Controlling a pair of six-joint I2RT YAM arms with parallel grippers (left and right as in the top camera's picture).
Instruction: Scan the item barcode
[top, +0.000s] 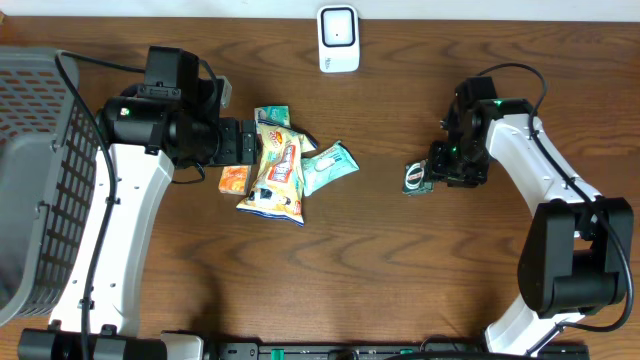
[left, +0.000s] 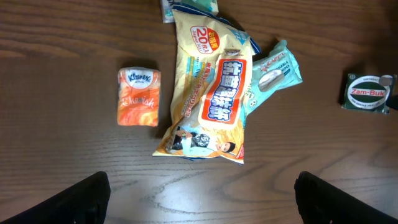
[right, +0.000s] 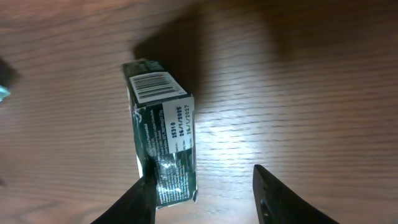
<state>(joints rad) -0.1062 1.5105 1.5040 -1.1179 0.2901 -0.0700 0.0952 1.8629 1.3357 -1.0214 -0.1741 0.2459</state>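
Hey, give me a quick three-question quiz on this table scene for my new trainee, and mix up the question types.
1. True or false: the left tool is open.
2. Which item lies nearest the right tool? A tissue pack, B green box, C snack bag.
3. Fill in: the green box's barcode shows in the ___ wrist view.
Key: 1 true; 2 B; 3 right.

1. a mock shop checkout, laid out on a wood-grain bench (top: 400, 280).
2. a white scanner (top: 338, 38) stands at the far edge, and a grey mesh basket (top: 60, 200) sits at the left.
3. packaged retail goods lie about: a snack bag (top: 280, 170), a tissue pack (left: 138, 97) and a barcoded ointment box (right: 161, 143).
4. a robot's left arm (top: 130, 210) and right arm (top: 530, 160) flank the goods, marking it as a lab.
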